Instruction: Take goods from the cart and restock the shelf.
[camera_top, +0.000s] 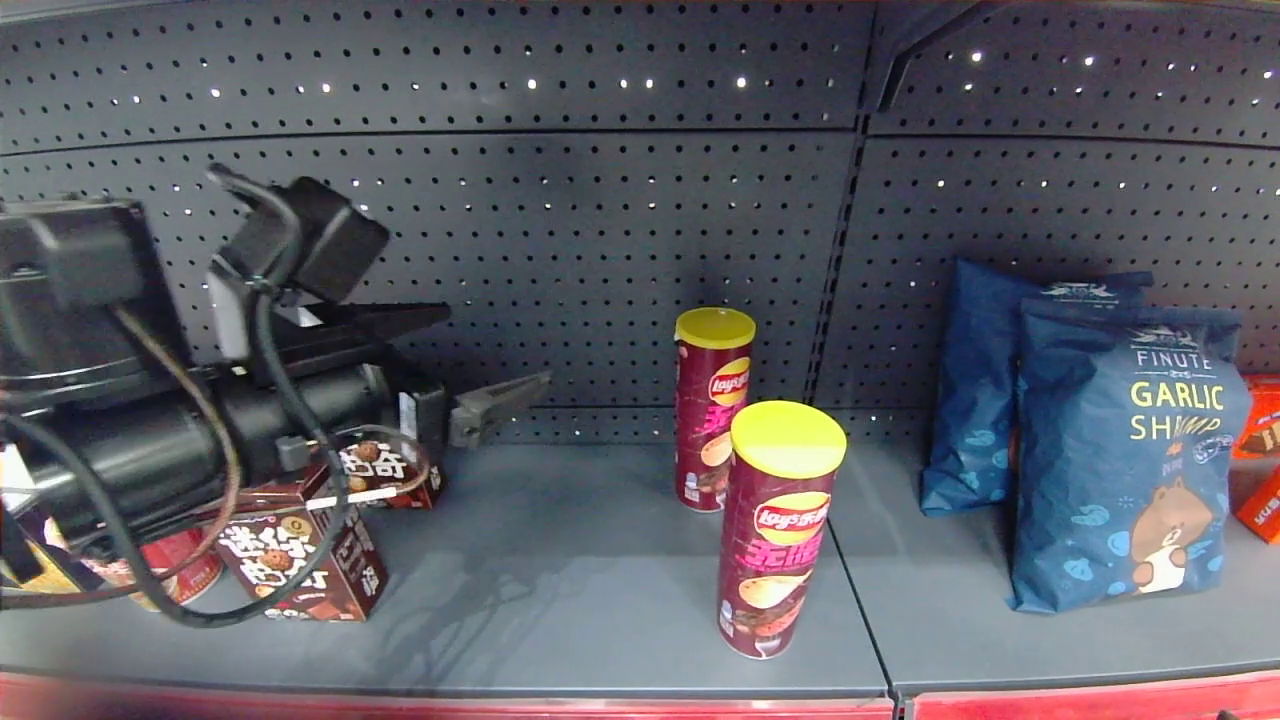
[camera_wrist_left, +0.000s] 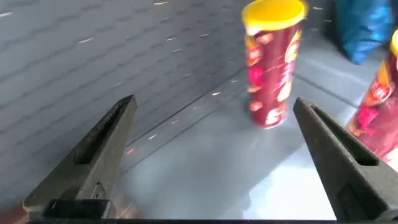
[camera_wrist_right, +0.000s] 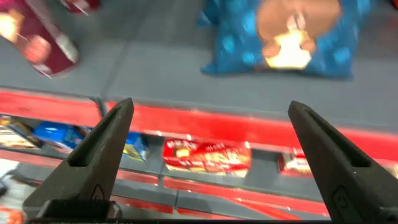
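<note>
Two dark red chip cans with yellow lids stand on the grey shelf (camera_top: 560, 580): one near the front edge (camera_top: 780, 530), one behind it by the back panel (camera_top: 712, 410). My left gripper (camera_top: 470, 360) hovers open over the shelf's left part, holding nothing, well left of the cans. In the left wrist view the open gripper (camera_wrist_left: 214, 106) faces the rear can (camera_wrist_left: 270, 62), with the front can (camera_wrist_left: 379, 106) at the edge. My right gripper (camera_wrist_right: 209, 109) is open and empty, out in front of the shelf's red front edge (camera_wrist_right: 249, 118), with a blue bag (camera_wrist_right: 286, 31) beyond it.
Brown cookie boxes (camera_top: 300, 560) lie under my left arm. Two blue snack bags (camera_top: 1120, 470) stand at the right, with orange packs (camera_top: 1260, 450) beside them. A perforated back panel (camera_top: 600, 250) closes the shelf. Packets (camera_wrist_right: 205, 155) are on the lower shelf. Bare shelf lies between boxes and cans.
</note>
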